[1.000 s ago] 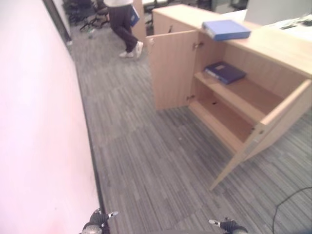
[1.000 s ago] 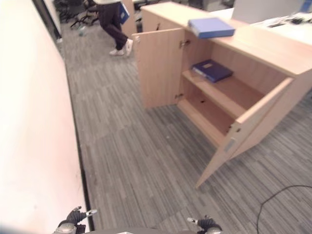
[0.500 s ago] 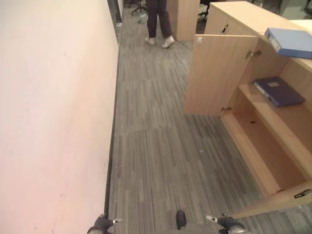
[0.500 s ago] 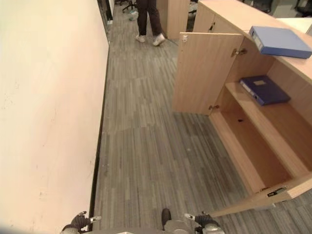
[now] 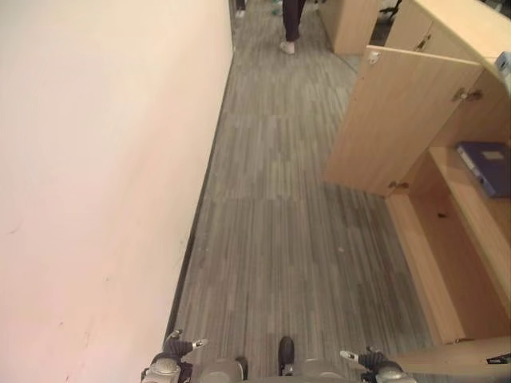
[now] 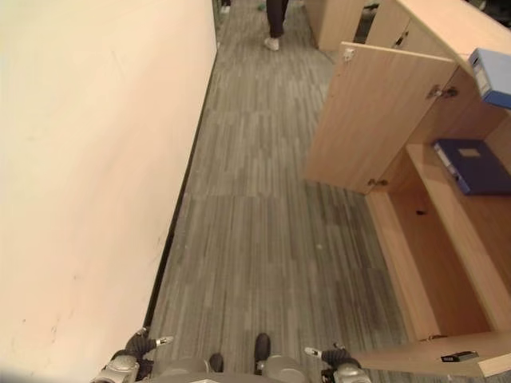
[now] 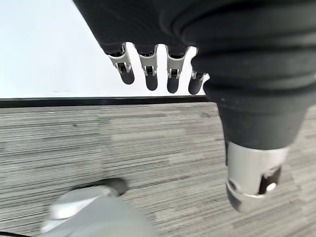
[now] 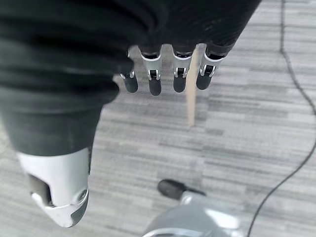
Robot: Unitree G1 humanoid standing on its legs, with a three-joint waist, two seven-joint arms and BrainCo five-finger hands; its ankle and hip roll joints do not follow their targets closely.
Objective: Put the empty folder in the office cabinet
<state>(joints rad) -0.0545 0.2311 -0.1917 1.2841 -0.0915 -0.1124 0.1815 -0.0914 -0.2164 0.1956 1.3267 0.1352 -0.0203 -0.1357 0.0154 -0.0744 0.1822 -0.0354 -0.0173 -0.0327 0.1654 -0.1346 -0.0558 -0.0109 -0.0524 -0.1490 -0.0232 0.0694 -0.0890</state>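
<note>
The wooden office cabinet (image 6: 447,263) stands at the right with both doors swung open. A dark blue folder (image 6: 473,166) lies flat on its upper shelf. On the cabinet's top a light blue folder (image 6: 491,76) lies flat. My left hand (image 7: 148,74) hangs low over the carpet near the wall, fingers straight and empty. At the lower edge my right hand (image 8: 153,74) also hangs down, open and holding nothing, close to the near door's edge. Both hands are well short of the shelves.
A pale wall (image 5: 96,159) runs along the left with a dark skirting strip. The far cabinet door (image 6: 375,120) juts into the carpeted aisle (image 5: 287,223); the near door (image 6: 435,363) crosses the lower right. A person's legs (image 6: 277,20) walk away far up the aisle.
The whole picture has swung, so the camera moved: the cabinet now sits further right and the wall takes more of the left. The person is farther off. Both hands stay low and empty.
</note>
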